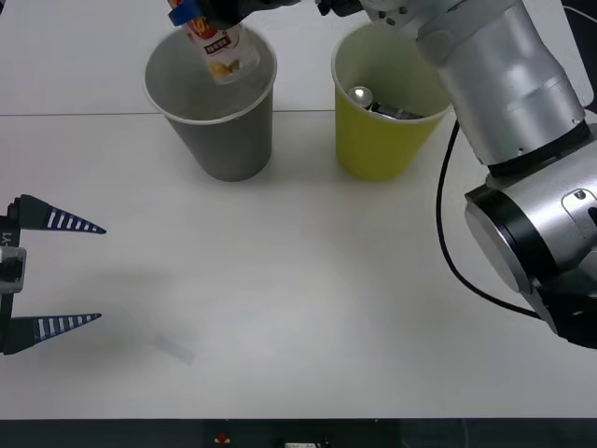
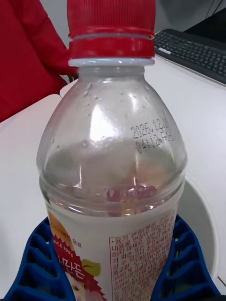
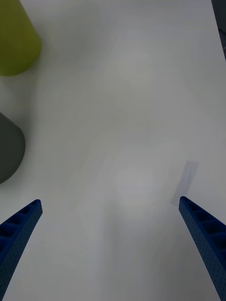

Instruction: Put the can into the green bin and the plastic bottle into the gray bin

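The plastic bottle (image 1: 222, 51), clear with a red cap and a white and red label, hangs tilted over the mouth of the gray bin (image 1: 224, 140). My right gripper (image 1: 196, 13) is shut on it at the top edge of the front view. In the right wrist view the blue fingers (image 2: 28, 263) clamp the bottle (image 2: 110, 155) at its label, with the bin's white rim (image 2: 207, 225) just beyond. The can (image 1: 362, 94) lies inside the green bin (image 1: 378, 140), silver top showing. My left gripper (image 1: 56, 275) rests open at the table's left edge, holding nothing.
The two bins stand side by side at the back of the white table (image 1: 298, 308). A small strip of clear tape (image 1: 174, 348) lies near the front left. On the table is a black keyboard (image 2: 193, 47), and beyond the table's edge a person's red sleeve (image 2: 23, 51).
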Robot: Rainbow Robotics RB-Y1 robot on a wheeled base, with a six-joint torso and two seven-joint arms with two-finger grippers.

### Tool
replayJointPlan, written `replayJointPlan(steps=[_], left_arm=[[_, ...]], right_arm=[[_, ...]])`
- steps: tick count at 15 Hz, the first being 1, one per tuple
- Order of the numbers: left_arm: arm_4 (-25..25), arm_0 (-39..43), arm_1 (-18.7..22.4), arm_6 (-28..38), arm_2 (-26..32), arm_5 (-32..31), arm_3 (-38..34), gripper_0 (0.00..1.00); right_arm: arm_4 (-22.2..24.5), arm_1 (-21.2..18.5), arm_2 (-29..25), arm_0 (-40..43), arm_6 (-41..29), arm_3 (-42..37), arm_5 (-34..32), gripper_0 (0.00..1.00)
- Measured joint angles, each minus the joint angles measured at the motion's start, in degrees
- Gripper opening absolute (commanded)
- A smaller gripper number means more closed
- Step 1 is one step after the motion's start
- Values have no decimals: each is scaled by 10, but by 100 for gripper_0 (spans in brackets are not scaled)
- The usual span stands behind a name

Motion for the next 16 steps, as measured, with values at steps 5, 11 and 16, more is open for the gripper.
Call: replayJointPlan(steps=[5,11,16], left_arm=[[0,0,0,0,0,0,0,100],[0,0,0,0,0,0,0,100],[0,0,0,0,0,0,0,100]], right_arm=[[3,11,23,-23,16,63,43,6],[-8,9,22,-23,31,64,45,100],[-66,-14,20,-23,54,60,43,100]])
